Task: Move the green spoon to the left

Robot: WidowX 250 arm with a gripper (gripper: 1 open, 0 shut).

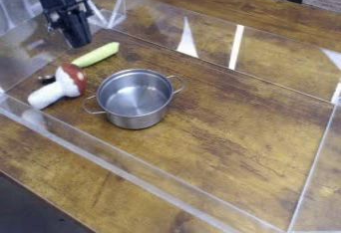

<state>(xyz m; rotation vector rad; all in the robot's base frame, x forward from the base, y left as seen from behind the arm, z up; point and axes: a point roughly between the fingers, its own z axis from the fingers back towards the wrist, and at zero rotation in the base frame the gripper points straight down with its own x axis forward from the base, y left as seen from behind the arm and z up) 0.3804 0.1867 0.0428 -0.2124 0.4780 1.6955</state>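
The green spoon [96, 54] lies on the wooden table at the back left, its yellow-green handle slanting up to the right; I cannot make out its silver bowl. My gripper [74, 38] hangs just above the spoon's lower end. Its black fingers are shut together with nothing visible between them. Whether the fingertips touch the spoon I cannot tell.
A round steel pot [134, 98] with two side handles stands right in front of the spoon. A red-capped white mushroom toy [56, 88] lies on its side left of the pot. Clear acrylic walls [200, 40] fence the wooden table.
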